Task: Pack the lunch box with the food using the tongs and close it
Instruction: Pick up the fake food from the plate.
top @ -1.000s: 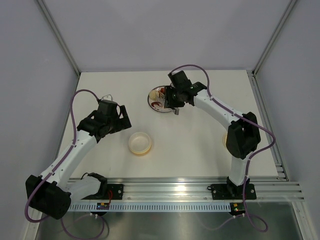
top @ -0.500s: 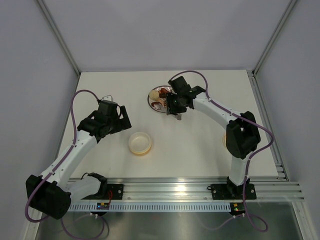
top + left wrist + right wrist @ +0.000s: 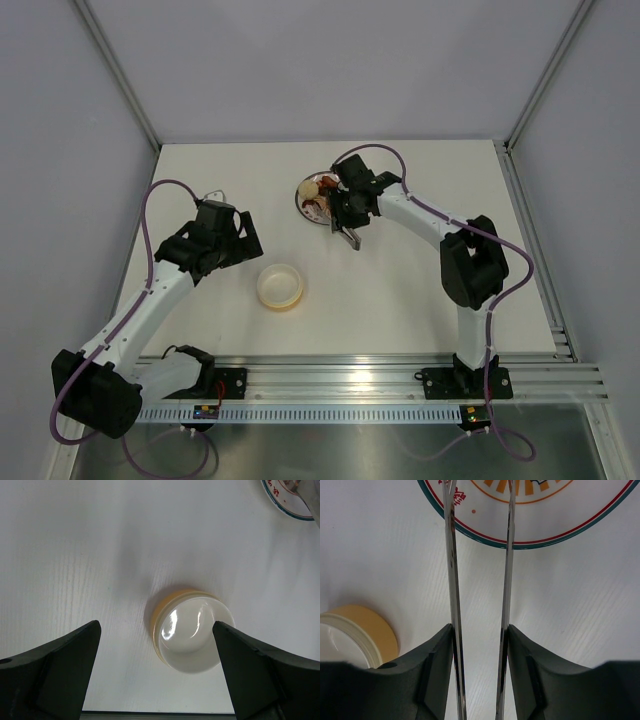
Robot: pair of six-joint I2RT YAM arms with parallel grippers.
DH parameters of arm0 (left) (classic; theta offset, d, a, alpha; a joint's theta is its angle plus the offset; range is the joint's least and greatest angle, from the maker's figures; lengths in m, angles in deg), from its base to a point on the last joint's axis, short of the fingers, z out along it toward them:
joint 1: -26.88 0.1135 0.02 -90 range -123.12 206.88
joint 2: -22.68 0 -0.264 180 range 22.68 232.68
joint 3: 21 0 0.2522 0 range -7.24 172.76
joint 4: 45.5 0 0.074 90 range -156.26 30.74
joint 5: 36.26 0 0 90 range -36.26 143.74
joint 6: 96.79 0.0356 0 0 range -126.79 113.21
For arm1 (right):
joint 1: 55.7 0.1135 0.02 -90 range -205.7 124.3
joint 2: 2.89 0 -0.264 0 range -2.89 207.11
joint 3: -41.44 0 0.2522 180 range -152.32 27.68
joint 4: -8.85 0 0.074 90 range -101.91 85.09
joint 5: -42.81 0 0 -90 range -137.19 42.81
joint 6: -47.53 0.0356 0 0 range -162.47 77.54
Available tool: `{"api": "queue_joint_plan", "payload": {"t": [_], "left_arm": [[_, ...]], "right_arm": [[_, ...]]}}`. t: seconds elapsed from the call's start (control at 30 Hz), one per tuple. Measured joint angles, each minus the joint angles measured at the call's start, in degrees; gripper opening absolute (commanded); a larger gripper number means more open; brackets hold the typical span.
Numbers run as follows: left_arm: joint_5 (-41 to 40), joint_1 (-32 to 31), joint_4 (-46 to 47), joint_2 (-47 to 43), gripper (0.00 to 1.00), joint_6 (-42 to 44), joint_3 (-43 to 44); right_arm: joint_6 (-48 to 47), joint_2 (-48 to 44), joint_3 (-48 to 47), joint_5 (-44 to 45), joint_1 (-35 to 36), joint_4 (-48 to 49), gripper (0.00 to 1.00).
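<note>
Arms: two, one on each side of the table (image 3: pixel 420 300).
Left gripper (image 3: pixel 156 625): one, jaws spread as wide as they go, holding nothing; it hangs above the table, left of the lunch box.
Right gripper (image 3: pixel 480 630): one, jaws half closed and pressing from outside on the tongs (image 3: pixel 451 570).
Tongs: one pair, its two arms apart and reaching over the plate's near rim; the tips are out of view.
Lunch box (image 3: pixel 280 286): one, open and empty, near and left of the plate.
Plate (image 3: pixel 304 203): one, far centre.
Food (image 3: pixel 309 187): one pale slice and some red-brown pieces on the plate; I cannot tell their number.
</note>
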Motion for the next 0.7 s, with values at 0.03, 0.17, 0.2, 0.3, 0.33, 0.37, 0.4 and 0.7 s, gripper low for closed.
{"api": "queue_joint_plan", "payload": {"t": [0.03, 0.17, 0.2, 0.3, 0.33, 0.37, 0.4, 0.7], "left_arm": [[0.1, 0.0, 0.0, 0.0, 0.99, 0.0, 0.0], [0.2, 0.0, 0.0, 0.0, 0.99, 0.0, -0.1], [0.2, 0.0, 0.0, 0.0, 0.99, 0.0, -0.1], [0.2, 0.0, 0.0, 0.0, 0.99, 0.0, -0.1], [0.3, 0.0, 0.1, 0.0, 0.99, 0.0, -0.2], [0.3, 0.0, 0.1, 0.0, 0.99, 0.0, -0.3], [0.3, 0.0, 0.2, 0.0, 0.99, 0.0, -0.4], [1.4, 0.0, 0.6, 0.1, 0.99, -1.3, -2.5]], "right_arm": [[-0.2, 0.0, 0.0, 0.0, 0.0, -0.1, 0.51], [-0.9, 0.1, -0.2, 0.0, 0.0, -0.2, 0.32], [-1.3, 0.1, -0.2, 0.0, 0.0, -0.1, 0.28], [-1.7, 0.1, -0.2, 0.0, 0.0, -0.1, 0.16], [-1.7, 0.0, -0.2, -0.1, 0.0, -0.1, 0.14], [-1.7, 0.0, -0.2, -0.2, 0.0, -0.1, 0.13], [-1.7, 0.0, -0.1, -0.2, 0.0, -0.1, 0.13], [-1.7, -4.6, 3.3, -1.0, 0.0, -0.8, 0.04]]}}
